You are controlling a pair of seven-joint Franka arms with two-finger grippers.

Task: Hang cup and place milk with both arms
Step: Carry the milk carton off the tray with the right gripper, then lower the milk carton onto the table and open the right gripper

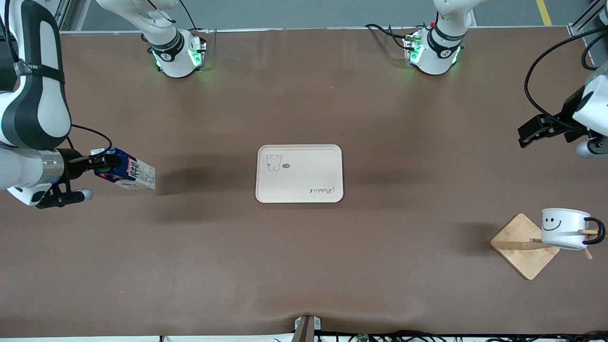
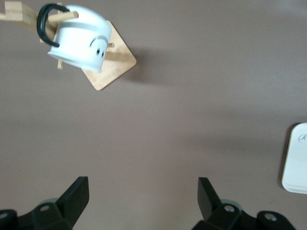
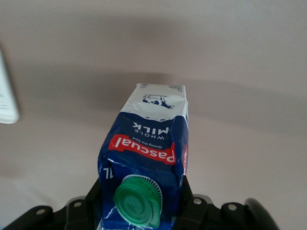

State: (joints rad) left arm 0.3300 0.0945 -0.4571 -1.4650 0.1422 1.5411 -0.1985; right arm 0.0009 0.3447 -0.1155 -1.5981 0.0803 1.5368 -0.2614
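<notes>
Over right arm's end of table: right gripper [image 1: 97,163] pinches milk carton [image 1: 126,174] at its gable, below green cap [image 3: 137,201], carton lifted clear. Long axis tipped, pale base pointing toward tray [image 1: 299,174] at table centre; tray lies well apart, toward left arm's end. Cup [image 1: 564,228] hangs by black handle on wooden rack [image 1: 524,245] peg, seemingly done. Left gripper [image 2: 143,197] empty, fingers spread, over table at left arm's end near rack; left arm waits.

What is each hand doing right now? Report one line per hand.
Left hand: open, empty, over bare table.
Right hand: shut on the dark blue gable-top milk carton, held up at the right arm's end.
</notes>
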